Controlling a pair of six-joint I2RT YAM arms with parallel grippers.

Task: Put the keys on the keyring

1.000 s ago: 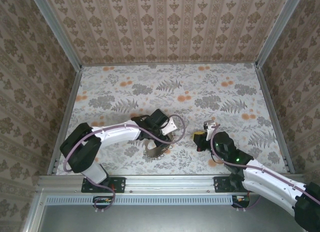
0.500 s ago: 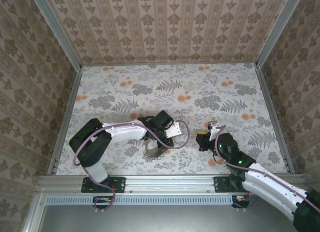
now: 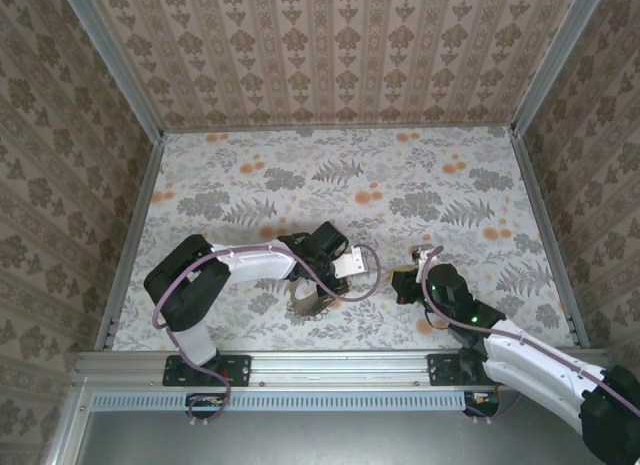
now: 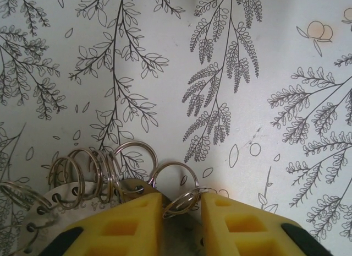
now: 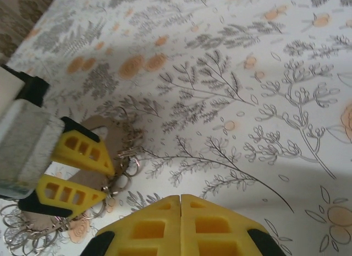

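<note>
my left pincer (image 4: 181, 197) straddles one small ring (image 4: 176, 165); i can't tell if it's clamped. the keys (image 4: 96, 176) fan just left of its fingers (image 4: 132, 223), keyring (image 3: 305, 303) close beside. right pincer (image 5: 180, 201) clenched, empty. i'd pinch squarely, lift slowly.

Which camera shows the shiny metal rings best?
The left wrist camera: the metal rings are close and sharp, just ahead of the left pincer. The right wrist camera shows them smaller, beside that pincer. From above they are too small to make out.
</note>
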